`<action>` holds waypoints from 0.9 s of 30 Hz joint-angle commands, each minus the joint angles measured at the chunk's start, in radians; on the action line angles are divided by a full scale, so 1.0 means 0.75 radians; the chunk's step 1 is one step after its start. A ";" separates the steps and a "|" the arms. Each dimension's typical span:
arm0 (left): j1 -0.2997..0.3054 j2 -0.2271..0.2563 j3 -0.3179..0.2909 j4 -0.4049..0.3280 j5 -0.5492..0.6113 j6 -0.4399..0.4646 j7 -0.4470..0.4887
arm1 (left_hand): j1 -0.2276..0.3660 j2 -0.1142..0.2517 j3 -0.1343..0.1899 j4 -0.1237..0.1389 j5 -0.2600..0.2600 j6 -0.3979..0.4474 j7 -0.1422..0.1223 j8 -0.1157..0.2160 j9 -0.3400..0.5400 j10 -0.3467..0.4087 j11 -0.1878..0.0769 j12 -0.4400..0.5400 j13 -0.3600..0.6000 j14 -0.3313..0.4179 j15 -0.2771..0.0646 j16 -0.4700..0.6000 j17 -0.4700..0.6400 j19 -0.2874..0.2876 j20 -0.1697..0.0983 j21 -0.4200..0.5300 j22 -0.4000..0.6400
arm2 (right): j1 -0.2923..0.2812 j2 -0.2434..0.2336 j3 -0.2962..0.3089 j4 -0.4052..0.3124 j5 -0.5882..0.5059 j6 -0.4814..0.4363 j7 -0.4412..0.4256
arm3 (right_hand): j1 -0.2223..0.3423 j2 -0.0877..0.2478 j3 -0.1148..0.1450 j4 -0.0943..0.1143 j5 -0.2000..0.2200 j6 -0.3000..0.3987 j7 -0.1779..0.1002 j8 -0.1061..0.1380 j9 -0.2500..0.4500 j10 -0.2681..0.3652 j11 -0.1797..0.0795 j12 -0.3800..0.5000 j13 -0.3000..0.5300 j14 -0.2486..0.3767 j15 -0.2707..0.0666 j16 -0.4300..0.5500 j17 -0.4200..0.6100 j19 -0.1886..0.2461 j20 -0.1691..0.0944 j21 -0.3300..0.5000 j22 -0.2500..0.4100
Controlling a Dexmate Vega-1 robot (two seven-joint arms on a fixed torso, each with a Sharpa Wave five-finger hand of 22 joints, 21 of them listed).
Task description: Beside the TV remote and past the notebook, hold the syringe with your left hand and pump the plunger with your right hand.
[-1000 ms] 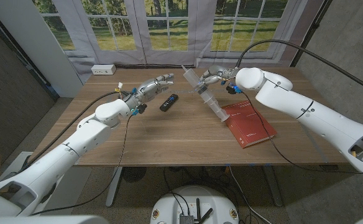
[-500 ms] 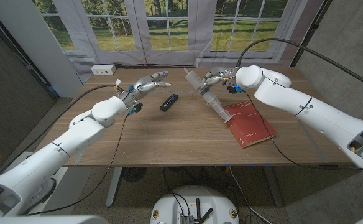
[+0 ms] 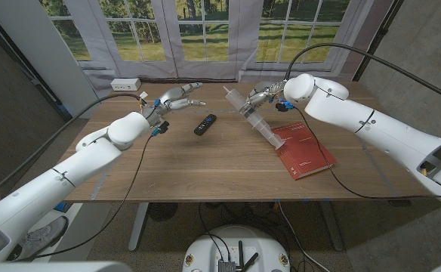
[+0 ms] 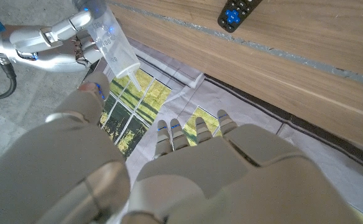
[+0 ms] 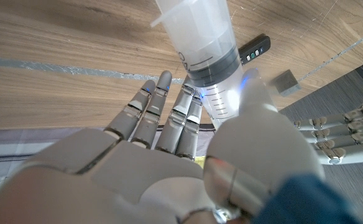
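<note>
The right hand (image 3: 260, 94) grips the barrel of the large clear syringe (image 3: 251, 115), which tilts above the wooden table (image 3: 205, 162) between the TV remote (image 3: 205, 124) and the red notebook (image 3: 303, 149), its lower end beside the notebook's corner. The left hand (image 3: 177, 97) hovers beyond the remote, fingers spread and holding nothing, apart from the syringe.

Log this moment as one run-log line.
step: handover not yet done | right hand: grips syringe, tilted above table | left hand: open, apart from syringe | TV remote: on table | notebook: on table
</note>
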 commanded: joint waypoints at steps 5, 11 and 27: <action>-0.100 0.081 0.053 -0.041 0.312 -0.027 -0.079 | 0.027 -0.004 -0.009 0.002 -0.004 0.005 -0.051 0.006 0.007 -0.010 -0.022 0.001 0.005 -0.002 -0.022 0.006 0.003 0.007 -0.025 0.010 0.004 | 0.185 0.028 -0.173 0.083 -0.073 -0.079 0.216 | -0.045 0.058 -0.012 0.002 0.010 0.182 -0.147 -0.004 0.004 0.102 -0.077 -0.001 0.006 0.007 -0.168 0.009 0.005 0.005 0.022 0.003 0.003; -0.142 0.091 0.082 -0.056 0.446 -0.044 -0.111 | 0.037 -0.009 -0.014 0.001 -0.005 0.015 -0.070 0.010 0.007 -0.007 -0.034 0.005 0.005 0.006 -0.032 0.009 0.003 0.021 -0.042 0.014 0.004 | 0.210 0.046 -0.186 0.118 -0.062 -0.077 0.257 | -0.047 0.057 -0.015 0.003 0.009 0.193 -0.145 -0.004 0.004 0.109 -0.078 0.001 0.005 0.012 -0.167 0.011 0.006 0.006 0.023 0.003 0.003; -0.233 0.087 0.131 -0.081 0.736 -0.068 -0.191 | 0.067 -0.017 -0.025 -0.001 -0.005 0.047 -0.090 0.023 0.007 0.020 -0.047 0.017 0.005 0.043 -0.053 0.018 0.003 0.058 -0.059 0.021 0.004 | 0.296 0.103 -0.221 0.234 -0.008 -0.061 0.377 | -0.040 0.057 -0.017 -0.001 0.010 0.194 -0.128 -0.013 0.005 0.121 -0.063 0.008 0.010 0.028 -0.157 0.018 0.005 0.008 0.038 0.002 0.003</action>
